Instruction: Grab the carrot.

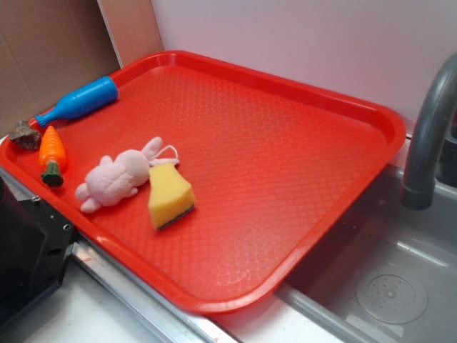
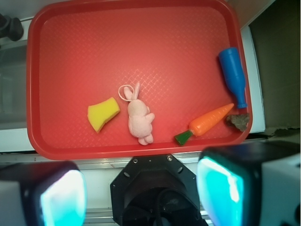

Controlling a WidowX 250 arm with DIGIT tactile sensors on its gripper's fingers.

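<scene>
While fingers (image 2: 141, 193) gape — carrot (image 2: 209, 123) untouched, tray (image 2: 141, 47)

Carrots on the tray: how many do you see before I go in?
1. The carrot lies near a tray corner, between the blue bottle and the pink bunny, beside a small brown lump. Nothing seems hidden.

Steel counter (image 1: 136, 304) carries red tray (image 1: 300, 236) (overhanging sink (image 1: 400, 286)).
</scene>
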